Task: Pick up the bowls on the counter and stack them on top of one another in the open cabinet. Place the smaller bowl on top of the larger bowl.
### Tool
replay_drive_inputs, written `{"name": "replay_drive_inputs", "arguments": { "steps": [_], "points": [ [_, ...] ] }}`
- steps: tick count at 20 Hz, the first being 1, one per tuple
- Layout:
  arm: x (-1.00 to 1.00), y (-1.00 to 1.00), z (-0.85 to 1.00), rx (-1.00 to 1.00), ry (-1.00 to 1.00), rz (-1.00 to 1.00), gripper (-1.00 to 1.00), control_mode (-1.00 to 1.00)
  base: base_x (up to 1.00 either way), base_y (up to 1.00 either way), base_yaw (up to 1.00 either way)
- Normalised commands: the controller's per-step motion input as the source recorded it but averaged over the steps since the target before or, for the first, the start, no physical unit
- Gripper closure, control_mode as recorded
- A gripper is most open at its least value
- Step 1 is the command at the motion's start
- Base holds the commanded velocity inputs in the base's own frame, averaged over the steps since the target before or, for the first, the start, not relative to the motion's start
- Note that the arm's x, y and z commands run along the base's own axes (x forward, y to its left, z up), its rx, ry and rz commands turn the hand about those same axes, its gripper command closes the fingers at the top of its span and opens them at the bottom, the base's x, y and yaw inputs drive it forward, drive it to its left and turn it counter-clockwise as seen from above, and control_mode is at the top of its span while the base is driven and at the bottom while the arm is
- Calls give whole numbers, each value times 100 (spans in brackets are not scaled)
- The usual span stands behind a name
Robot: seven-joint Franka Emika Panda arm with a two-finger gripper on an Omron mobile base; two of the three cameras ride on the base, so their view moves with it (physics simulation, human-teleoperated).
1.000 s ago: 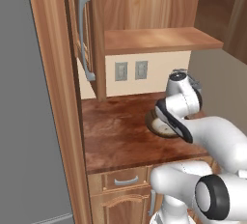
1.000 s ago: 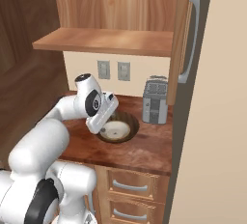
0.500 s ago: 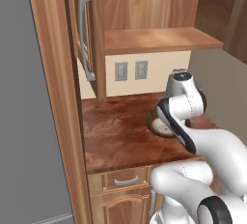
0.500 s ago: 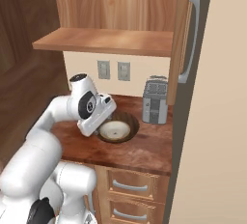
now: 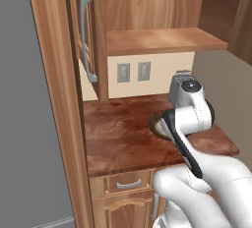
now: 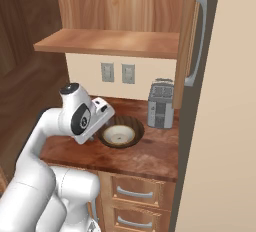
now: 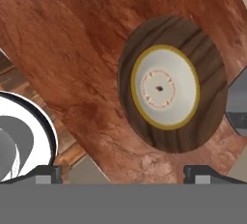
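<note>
No readable text, label, brand, number or sign appears on anything in these views.

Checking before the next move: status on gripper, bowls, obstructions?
Gripper open, empty, above the counter. Smaller bowl already sits inside larger bowl, both on the counter, not in the open cabinet. Toaster close beside them.

1. Cream back wall (image 6: 85, 71) under the shelf, fitted with two grey outlet plates (image 6: 115, 73) side by side.
2. Boxy grey toaster (image 6: 160, 105) stood against that wall.
3. Flat grey wall (image 5: 22, 124) at far left in the left base view.
4. Light wooden drawers (image 6: 135, 194) with grey handles below.
</note>
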Motion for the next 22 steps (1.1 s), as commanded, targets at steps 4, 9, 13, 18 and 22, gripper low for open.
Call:
{"name": "replay_drive_inputs", "arguments": {
  "steps": [4, 9, 13, 18, 22],
  "points": [
    [-25, 18, 7, 2, -18, -9, -100, -100, 0, 0, 0],
    [-27, 20, 15, 1, -10, -12, -100, -100, 0, 0, 0],
    [-11, 27, 11, 0, -4, -12, -100, -100, 0, 0, 0],
    [-1, 31, 7, 0, -1, -11, -100, -100, 0, 0, 0],
    [0, 28, 0, 0, -1, -8, -100, -100, 0, 0, 0]
  ]
}}
